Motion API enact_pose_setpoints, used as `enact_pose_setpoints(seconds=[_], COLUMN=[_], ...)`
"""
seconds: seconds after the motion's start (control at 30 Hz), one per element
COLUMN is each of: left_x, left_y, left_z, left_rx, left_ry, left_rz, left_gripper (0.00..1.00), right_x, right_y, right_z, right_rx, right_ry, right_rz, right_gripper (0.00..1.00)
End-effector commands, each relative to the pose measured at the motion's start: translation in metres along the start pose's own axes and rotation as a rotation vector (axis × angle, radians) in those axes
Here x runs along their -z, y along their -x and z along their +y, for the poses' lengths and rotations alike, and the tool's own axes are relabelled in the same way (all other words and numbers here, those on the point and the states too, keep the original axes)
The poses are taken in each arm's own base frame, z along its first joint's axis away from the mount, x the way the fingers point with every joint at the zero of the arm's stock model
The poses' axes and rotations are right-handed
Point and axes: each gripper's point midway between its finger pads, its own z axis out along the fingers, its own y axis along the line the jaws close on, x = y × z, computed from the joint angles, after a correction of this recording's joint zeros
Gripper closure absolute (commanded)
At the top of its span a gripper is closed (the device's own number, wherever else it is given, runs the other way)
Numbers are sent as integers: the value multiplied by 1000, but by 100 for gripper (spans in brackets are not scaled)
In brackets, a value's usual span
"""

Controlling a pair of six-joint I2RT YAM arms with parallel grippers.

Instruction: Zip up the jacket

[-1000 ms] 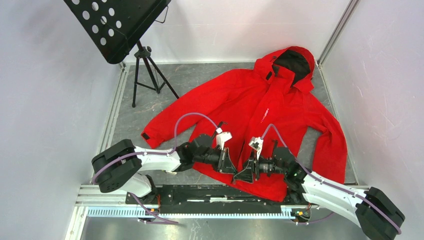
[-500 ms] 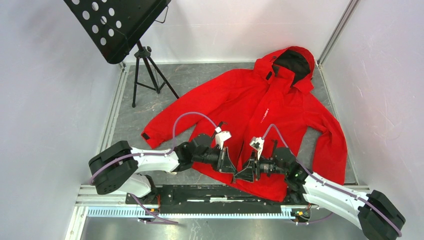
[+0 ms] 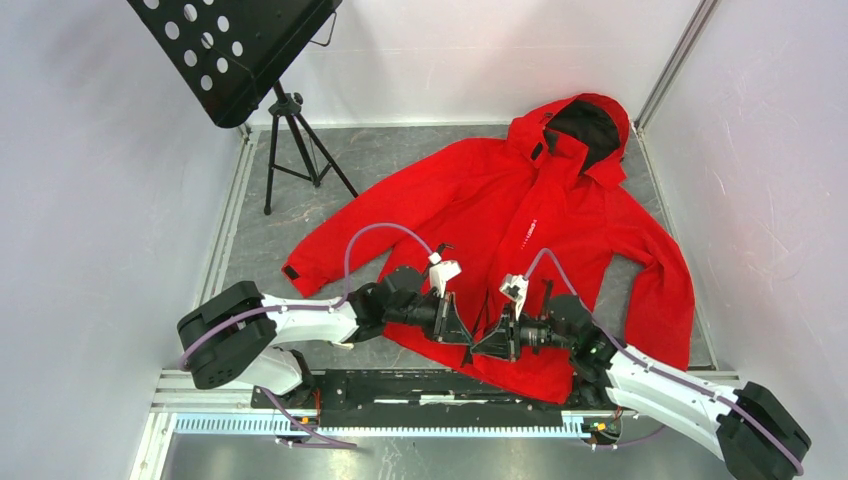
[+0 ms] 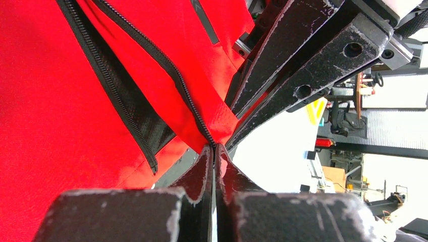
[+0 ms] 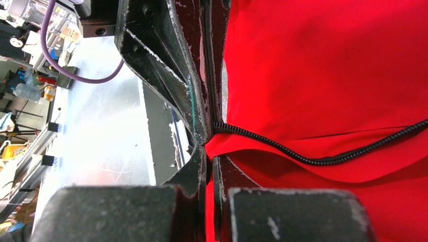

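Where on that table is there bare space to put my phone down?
Left side: bare table between the tripod, the side rail and the jacket sleeve. Also a strip along the back wall, from tripod to hood. Crowded at the near edge, where the left hand and right hand pinch the hem.

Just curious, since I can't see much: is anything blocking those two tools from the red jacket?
Nothing visible. The left tool and right tool are both shut on the jacket at its bottom zip edges.
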Motion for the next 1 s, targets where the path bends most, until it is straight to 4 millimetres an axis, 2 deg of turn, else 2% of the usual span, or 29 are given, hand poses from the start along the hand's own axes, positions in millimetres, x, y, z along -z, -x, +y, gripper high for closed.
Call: enact_pose_setpoints(seconds=[0.0,0.07,0.2,0.23,0.27,0.33,0.47,0.63,0.67,0.83,0.9,0.97], left_x=[-2,-3,0,2,4,5,7,18,20,19,15,9], left_y=[27,27,32,33,33,30,19,5,2,2,2,1], left_z=[-32,-30,-27,-27,-25,-21,-11,26,31,45,46,45], left_rx=[-66,-54,-30,-27,-23,-15,-3,-62,-74,-128,-161,-169], left_ry=[-103,-86,-63,-57,-45,-14,73,446,500,693,736,730], left_rz=[-80,-75,-97,-102,-104,-90,-10,119,147,210,224,229], left_gripper=[98,88,41,33,26,19,13,27,29,29,26,28], right_x=[13,14,17,18,19,20,23,38,38,43,45,46], right_y=[-59,-58,-61,-62,-62,-61,-59,-65,-55,-49,-47,-44], right_z=[-32,-34,-42,-44,-45,-47,-54,-73,-72,-76,-78,-78], right_rx=[-48,-39,-37,-38,-41,-49,-61,-63,-52,-58,-62,-60], right_ry=[-100,-113,-169,-182,-193,-211,-267,-418,-430,-482,-500,-509], right_rz=[98,92,125,134,136,124,117,174,161,141,130,120], right_gripper=[100,100,100,100,100,100,100,100,100,100,100,100])
